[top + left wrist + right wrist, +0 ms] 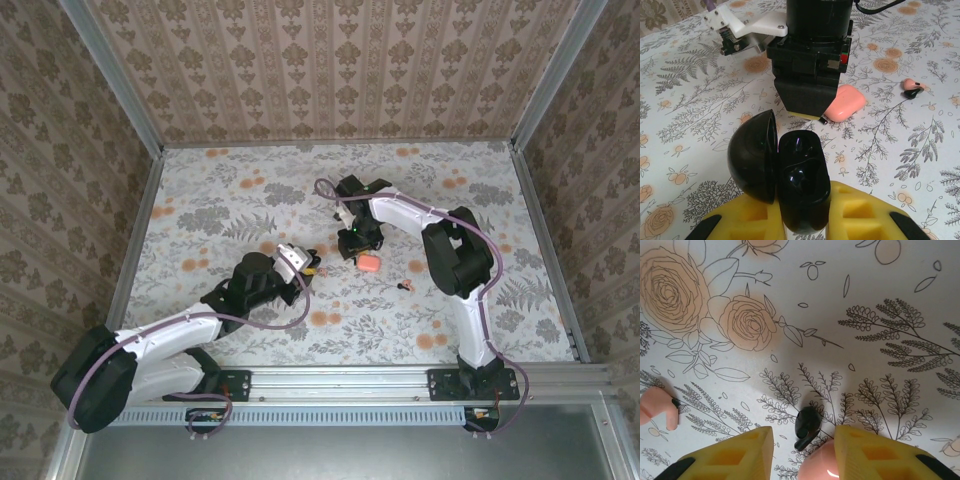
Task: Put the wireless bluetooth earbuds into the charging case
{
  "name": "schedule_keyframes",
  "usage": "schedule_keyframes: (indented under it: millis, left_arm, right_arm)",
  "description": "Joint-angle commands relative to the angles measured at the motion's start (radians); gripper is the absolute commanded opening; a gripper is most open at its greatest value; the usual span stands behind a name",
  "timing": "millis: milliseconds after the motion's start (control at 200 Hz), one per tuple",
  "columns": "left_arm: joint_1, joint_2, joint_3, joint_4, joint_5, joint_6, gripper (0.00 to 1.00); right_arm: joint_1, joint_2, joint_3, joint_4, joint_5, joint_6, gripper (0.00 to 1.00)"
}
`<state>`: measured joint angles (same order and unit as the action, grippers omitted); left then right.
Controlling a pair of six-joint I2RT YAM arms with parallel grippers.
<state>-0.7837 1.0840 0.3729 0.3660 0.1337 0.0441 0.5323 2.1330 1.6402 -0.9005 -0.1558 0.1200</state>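
Observation:
The salmon-pink charging case [368,263] lies closed on the floral cloth, and it shows again [847,105] just behind my right gripper [807,112]. My right gripper [357,245] points straight down beside it. Its jaws [803,435] stand open over a dark glossy earbud part [807,422], which rests against a pink rounded surface [822,465]. I cannot tell whether that pink is the bud's body or the case. Another pink earbud [405,287] [912,87] lies loose on the cloth. My left gripper [308,268] [802,210] is shut on an open black clamshell [802,185].
A pink piece with a dark bit [657,407] lies at the left edge of the right wrist view. Wallpapered walls with aluminium rails [535,230] box in the table. The two grippers are close together mid-table, and a purple cable [325,190] loops beside the right wrist.

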Motion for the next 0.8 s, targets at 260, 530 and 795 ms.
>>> schedule_keyframes:
  millis: [260,530,795]
  left_arm:
    - [0.011,-0.009,-0.014,-0.004,0.010,-0.006,0.14]
    - [0.015,-0.009,-0.006,-0.010,0.013,-0.001,0.14]
    - [0.017,-0.009,-0.006,-0.012,0.013,-0.008,0.14]
  right_arm:
    - [0.021,0.045,0.035,-0.057,0.044,0.003,0.32]
    - [0.025,0.056,0.025,-0.026,0.075,0.005,0.31]
    - [0.028,0.043,0.007,0.036,0.086,0.012,0.31]
